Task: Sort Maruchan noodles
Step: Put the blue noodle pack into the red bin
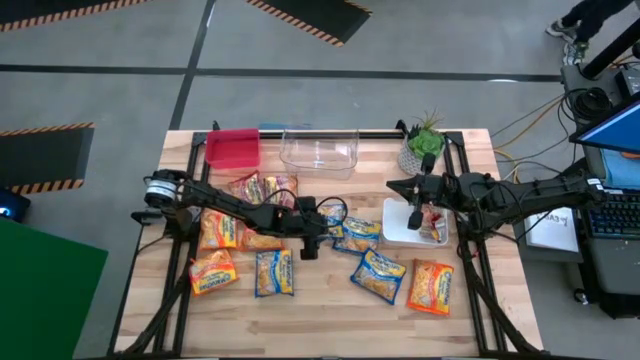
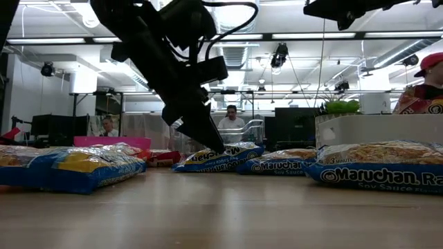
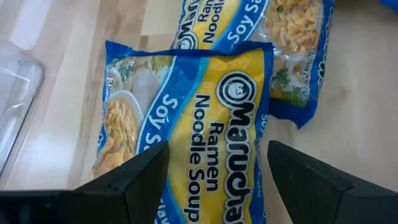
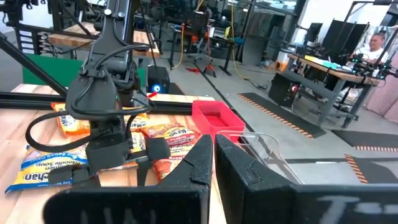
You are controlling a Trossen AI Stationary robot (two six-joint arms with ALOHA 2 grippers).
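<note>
The wooden table (image 1: 320, 300) holds many Maruchan noodle packets (image 1: 273, 272), a red bin (image 1: 232, 148), a clear bin (image 1: 319, 151), a white tray (image 1: 398, 226) and a potted plant (image 1: 421, 146).

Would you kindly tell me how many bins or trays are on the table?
3: a red bin at the far edge on the left, a clear bin beside it, and a white tray on the right side. None seems hidden.
</note>
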